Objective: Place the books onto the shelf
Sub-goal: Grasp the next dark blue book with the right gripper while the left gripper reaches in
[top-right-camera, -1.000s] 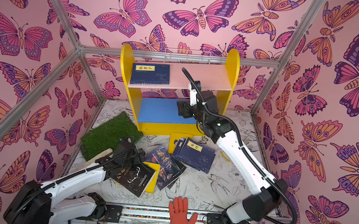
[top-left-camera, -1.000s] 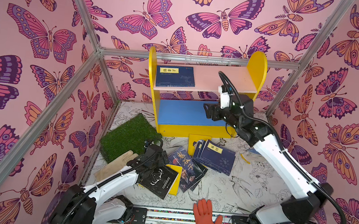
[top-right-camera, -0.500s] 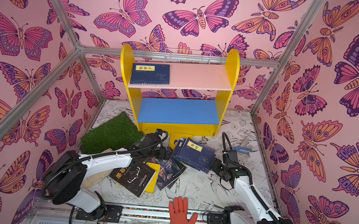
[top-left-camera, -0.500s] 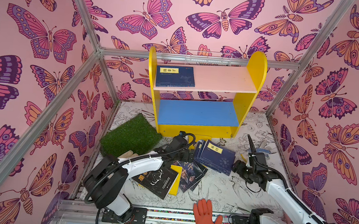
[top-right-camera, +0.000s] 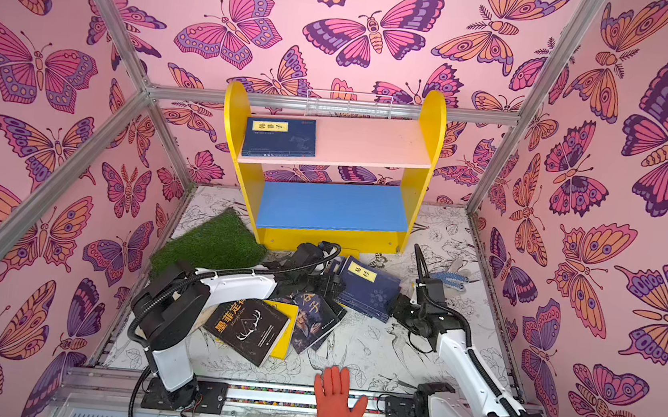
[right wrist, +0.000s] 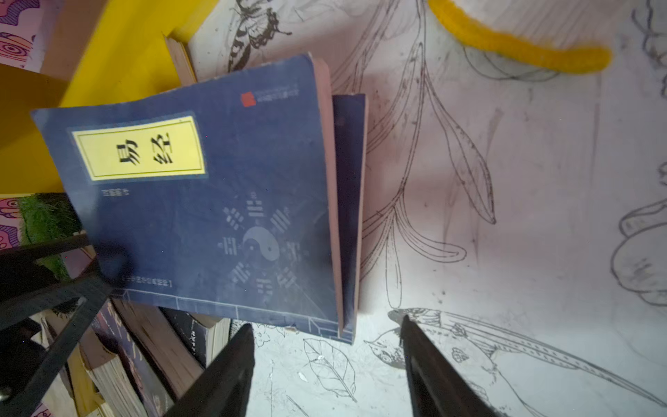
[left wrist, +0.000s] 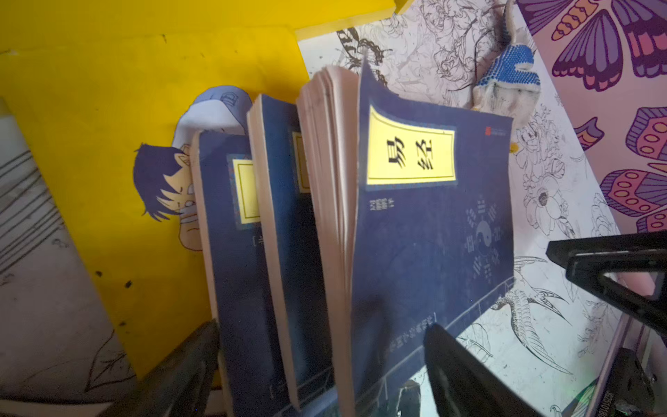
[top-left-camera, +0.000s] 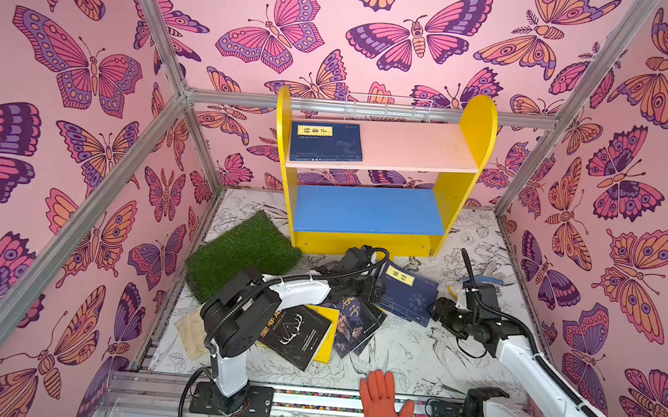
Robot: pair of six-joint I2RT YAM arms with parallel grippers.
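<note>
The shelf (top-left-camera: pixel 469 155) stands at the back, and one navy book (top-left-camera: pixel 325 142) lies flat on its pink upper board. The other books lie in a heap on the floor in front of it: a navy stack (top-left-camera: pixel 409 294) with a yellow label, a dark portrait cover (top-left-camera: pixel 354 324), a black antler cover (top-left-camera: pixel 297 335). My left gripper (left wrist: pixel 321 361) is open, its jaws straddling the navy stack (left wrist: pixel 433 234), whose top book has fanned pages. A yellow cartoon-boy cover (left wrist: pixel 144 180) lies under the stack. My right gripper (right wrist: pixel 326 346) is open over bare floor at the stack's (right wrist: pixel 216 216) near corner.
A green grass mat (top-left-camera: pixel 242 255) lies left of the shelf, with a beige cloth (top-left-camera: pixel 191 329) nearer the front. An orange rubber glove (top-left-camera: pixel 384 406) stands at the front rail. A blue-dotted glove (top-left-camera: pixel 484 278) and a yellow cord (right wrist: pixel 519 50) lie right of the stack.
My right arm has come down from the shelf to the floor beside the navy stack. My left gripper has moved from the black book to the navy stack. Both jaws have narrowed a little.
</note>
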